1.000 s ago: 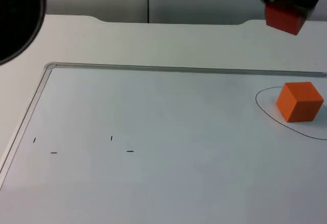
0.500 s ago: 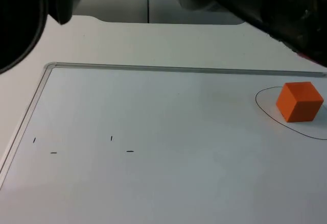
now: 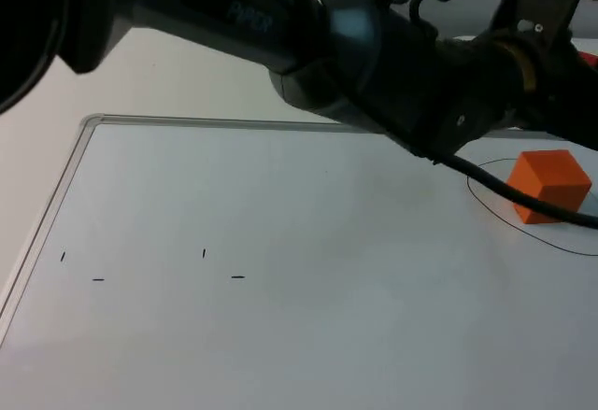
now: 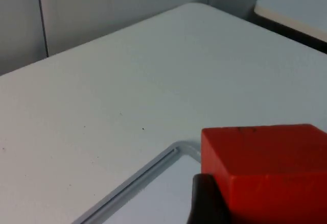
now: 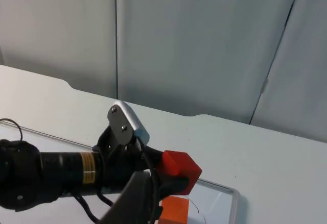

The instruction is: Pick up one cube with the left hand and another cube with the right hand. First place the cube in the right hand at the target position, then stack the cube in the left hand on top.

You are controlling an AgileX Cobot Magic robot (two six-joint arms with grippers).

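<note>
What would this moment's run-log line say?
left gripper: holds red cube, above orange cube | orange cube: inside drawn oval

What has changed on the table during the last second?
The left arm swung lower across the table; its left pincer, holding the red cube, now hangs above the orange cube. The orange cube inside the drawn oval did not move. The right arm waits.

A big white table [image 3: 187, 74] takes up most of the room here. On it lies a flat white board [image 3: 280, 335] with a thin shiny edge [image 3: 280, 124]. Small black marks [image 3: 97, 279] are drawn on the board. Behind the table stands a grey wall [image 5: 194, 45] made of panels with dark lines between them.
</note>
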